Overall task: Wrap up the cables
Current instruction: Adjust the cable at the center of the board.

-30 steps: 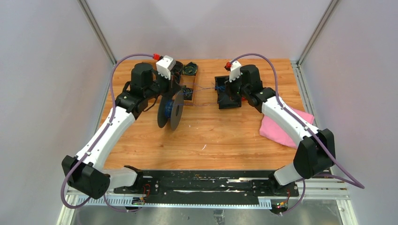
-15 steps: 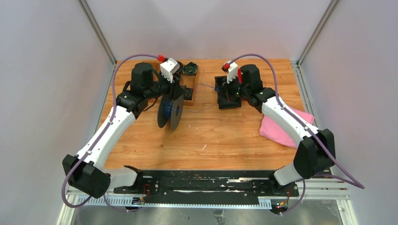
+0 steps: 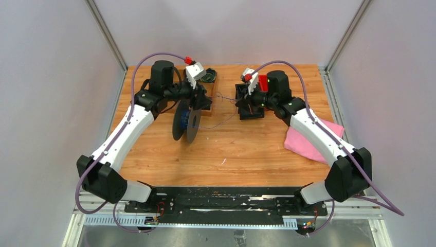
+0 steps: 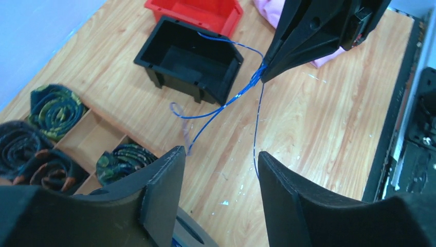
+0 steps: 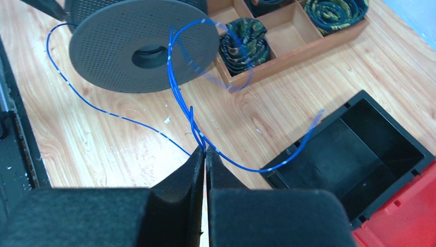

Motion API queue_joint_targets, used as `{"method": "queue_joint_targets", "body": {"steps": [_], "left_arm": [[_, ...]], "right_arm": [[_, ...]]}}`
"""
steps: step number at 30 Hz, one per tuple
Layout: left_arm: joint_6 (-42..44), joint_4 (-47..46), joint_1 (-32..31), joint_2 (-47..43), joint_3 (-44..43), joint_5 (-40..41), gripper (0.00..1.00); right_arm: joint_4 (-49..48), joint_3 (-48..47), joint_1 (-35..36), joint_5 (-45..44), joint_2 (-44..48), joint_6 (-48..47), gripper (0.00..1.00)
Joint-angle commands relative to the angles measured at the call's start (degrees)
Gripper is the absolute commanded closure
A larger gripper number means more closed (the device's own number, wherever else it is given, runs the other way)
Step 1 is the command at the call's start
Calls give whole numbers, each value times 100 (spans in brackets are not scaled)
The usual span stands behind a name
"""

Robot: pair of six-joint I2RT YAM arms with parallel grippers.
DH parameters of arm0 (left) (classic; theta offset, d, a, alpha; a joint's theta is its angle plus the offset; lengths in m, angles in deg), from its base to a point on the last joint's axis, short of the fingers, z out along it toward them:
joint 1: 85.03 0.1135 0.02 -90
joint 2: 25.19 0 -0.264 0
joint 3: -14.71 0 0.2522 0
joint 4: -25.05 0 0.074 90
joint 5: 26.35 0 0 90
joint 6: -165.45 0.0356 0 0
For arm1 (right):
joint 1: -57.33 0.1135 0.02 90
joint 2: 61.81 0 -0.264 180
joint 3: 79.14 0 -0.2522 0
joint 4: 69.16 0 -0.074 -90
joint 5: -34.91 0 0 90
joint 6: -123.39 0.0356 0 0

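Thin dark blue cable (image 5: 174, 87) loops over the wooden counter (image 5: 77, 154) in front of the round grey perforated spool (image 5: 103, 51). The right end effector (image 5: 205, 150) is clamped tight on the cable at its tips. The left end effector (image 4: 220, 153) is parted and holds nothing, with the strands hanging just beyond it.

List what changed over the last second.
The left gripper opened and now holds nothing; its wrist swung right, above the spool. The right gripper shifted slightly but stays shut on the cable. The spool, black bin and pink cloth have not moved.
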Motion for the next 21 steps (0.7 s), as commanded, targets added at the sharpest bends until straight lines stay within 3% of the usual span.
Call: {"method": "queue_joint_targets", "body": {"steps": [1,6,9,14,21], "left_arm": [[775,531,26,385,-639,-894,40],[1068,1114,28,788,-1110,-1550,37],[1774,1803,25,956,-1402,-1696,36],[3020,3273,25,1213,-1994,-1457,40],[4276,3514,34,1030,-1865,-841,43]], "right_arm": [[2,8,-34,743,156,-405,99],[229,-10,-34,1062,203,-693,99],[361,-34,-34,1254,225,-856,99],[604,-47,-42,1495,289,-1144,99],[838,-41,-60,1717,351,-1345,99]]}}
